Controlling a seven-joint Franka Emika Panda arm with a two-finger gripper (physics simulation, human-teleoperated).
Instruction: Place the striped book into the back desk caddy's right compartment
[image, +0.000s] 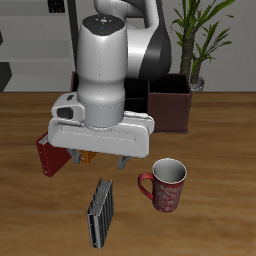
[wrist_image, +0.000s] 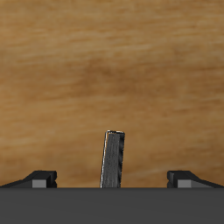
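Note:
The striped book (image: 101, 212) stands on edge on the wooden table, near the front edge; its dark grey and black stripes run lengthwise. My gripper (image: 98, 160) hangs open above it and slightly farther back, with nothing held. The wrist view looks down on the book's (wrist_image: 114, 159) thin top edge, which sits between the two spread fingertips (wrist_image: 39, 179) and below them. The back desk caddy (image: 170, 105) is a dark brown box behind the arm, mostly hidden by it. Its right compartment (image: 171, 112), with a plain maroon front wall, shows beside the arm.
A red mug (image: 165, 185) stands beside the striped book, close to the gripper's path. A red book (image: 48, 155) and a bit of an orange book (image: 88, 156) sit under the hand. A potted plant (image: 200, 40) rises behind the caddy.

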